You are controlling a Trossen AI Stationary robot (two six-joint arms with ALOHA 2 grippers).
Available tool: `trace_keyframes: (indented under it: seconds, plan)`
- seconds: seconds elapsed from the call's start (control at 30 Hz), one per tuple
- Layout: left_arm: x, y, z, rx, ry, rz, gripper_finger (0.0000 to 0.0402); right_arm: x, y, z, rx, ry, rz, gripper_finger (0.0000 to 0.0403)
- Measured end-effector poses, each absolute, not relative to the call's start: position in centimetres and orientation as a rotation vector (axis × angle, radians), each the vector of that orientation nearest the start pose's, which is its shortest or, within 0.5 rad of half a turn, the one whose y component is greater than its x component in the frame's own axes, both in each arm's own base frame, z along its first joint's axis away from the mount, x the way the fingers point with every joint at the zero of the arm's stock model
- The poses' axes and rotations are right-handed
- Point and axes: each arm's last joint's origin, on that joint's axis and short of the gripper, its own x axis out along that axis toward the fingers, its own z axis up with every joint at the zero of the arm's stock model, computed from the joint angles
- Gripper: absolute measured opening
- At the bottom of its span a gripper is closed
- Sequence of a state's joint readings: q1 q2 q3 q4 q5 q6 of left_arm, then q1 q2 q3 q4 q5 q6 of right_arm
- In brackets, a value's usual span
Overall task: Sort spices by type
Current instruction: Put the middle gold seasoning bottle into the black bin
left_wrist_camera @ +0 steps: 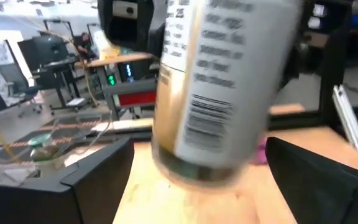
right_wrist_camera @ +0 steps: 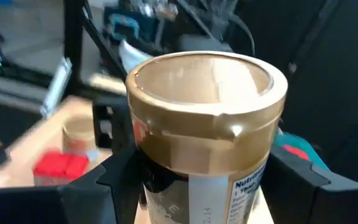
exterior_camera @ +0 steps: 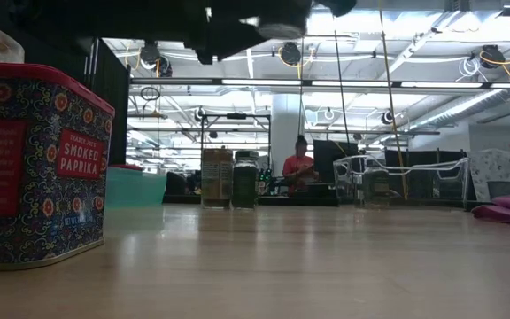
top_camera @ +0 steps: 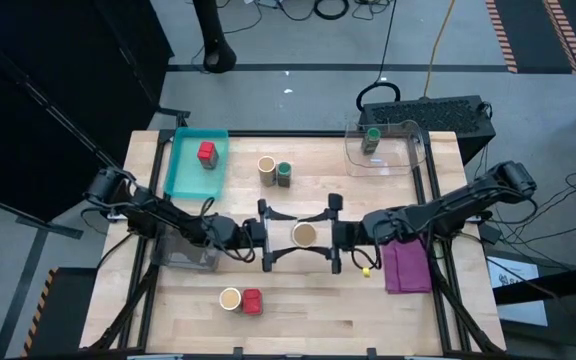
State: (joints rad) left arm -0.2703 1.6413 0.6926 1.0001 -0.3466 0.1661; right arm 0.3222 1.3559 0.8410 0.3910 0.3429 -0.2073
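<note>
A tan jar with a gold lid [top_camera: 304,235] hangs above the table's middle between my two grippers, which face each other. My right gripper [right_wrist_camera: 197,186] is shut on it. My left gripper [left_wrist_camera: 191,180] is open, with a finger on either side of the jar [left_wrist_camera: 216,93]; one visible gap separates them. A red jar [top_camera: 207,152] sits in the teal tray [top_camera: 180,170]. One tan jar [top_camera: 266,168] and a green-lidded jar [top_camera: 284,174] stand at far centre. Another green-lidded jar [top_camera: 372,138] is in a clear bin [top_camera: 408,160]. A tan jar [top_camera: 230,298] and a red tin [top_camera: 252,301] stand near the front edge. My right gripper pinches the tan jar's body just below the gold lid [right_wrist_camera: 166,186] between its two fingers [right_wrist_camera: 114,180]. It comes level from the table's right. The jar is upright and lifted clear of the table.
A purple cloth [top_camera: 406,265] lies at the right, by my right arm. A second clear bin [top_camera: 183,255] sits under my left arm. The low view shows the red paprika tin [exterior_camera: 38,164] close up and open wood beyond it. A person [exterior_camera: 299,168] sits far behind the table.
</note>
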Motion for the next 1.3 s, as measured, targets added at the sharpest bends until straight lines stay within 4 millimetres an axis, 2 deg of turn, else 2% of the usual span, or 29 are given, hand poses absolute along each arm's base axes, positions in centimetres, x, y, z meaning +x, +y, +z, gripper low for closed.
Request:
trace_keyframes:
  seconds: [0.2,0.3,0.5,0.77,1.03,1.3]
  plan:
    - [30.9,-7.9,21.1,0.176,0.047,0.104,0.037,26.1,8.6,28.9,-0.246,0.239,-0.176,0.024]
    - [30.5,-7.9,21.8,0.174,0.04,0.111,0.037,25.4,8.5,27.9,-0.236,0.351,-0.231,0.0239]
    - [31.4,-7.6,23.9,0.191,-0.017,0.08,0.037,26.4,8.7,25.8,-0.265,0.452,-0.238,0.0239]
    - [33.1,-7.4,25.1,0.268,-0.001,0.056,0.0371,27.5,8.8,26.6,-0.283,0.489,-0.254,0.0239]
    - [34.5,-6.7,25.0,0.275,0.0,0.05,0.0371,27.6,8.7,26.6,-0.291,0.497,-0.252,0.0239]
    - [36.4,-6.4,24.1,0.276,0.016,0.021,0.0371,27.6,8.7,26.6,-0.288,0.497,-0.253,0.024]
